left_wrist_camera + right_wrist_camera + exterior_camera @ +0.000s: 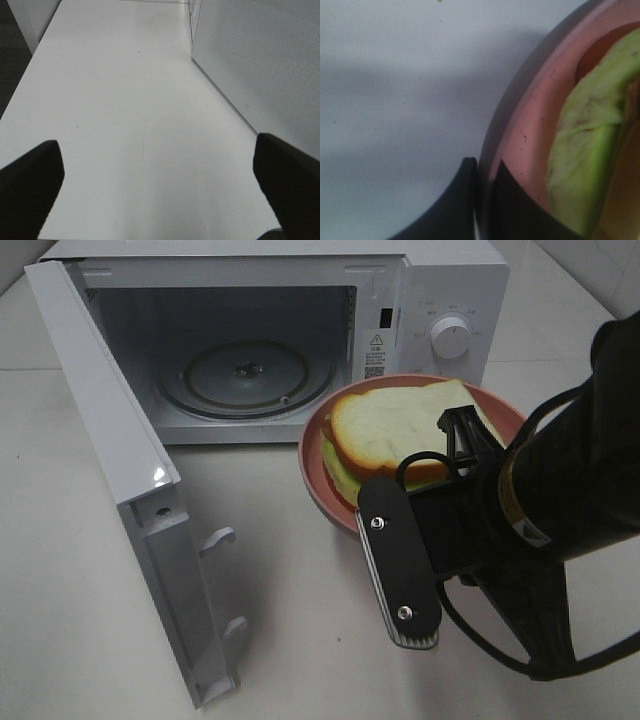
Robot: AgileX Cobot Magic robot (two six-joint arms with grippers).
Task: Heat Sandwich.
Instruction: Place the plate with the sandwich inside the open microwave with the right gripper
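The sandwich (400, 425), pale bread over green-yellow layers, lies on a pink round plate (315, 465) just in front of the open microwave (440, 290). My right gripper (485, 175) is shut on the plate's (530, 125) rim, one finger outside and one inside, close to the sandwich's (585, 165) green edge. In the exterior view the right arm (520, 510) covers the plate's near right side. My left gripper (160, 200) stands wide open over bare table, holding nothing, and is not seen in the exterior view.
The microwave door (130, 490) swings out to the left toward the table's front; its perforated panel (260, 60) is beside my left gripper. The glass turntable (245, 375) inside carries nothing. A white table (125, 100) lies under everything.
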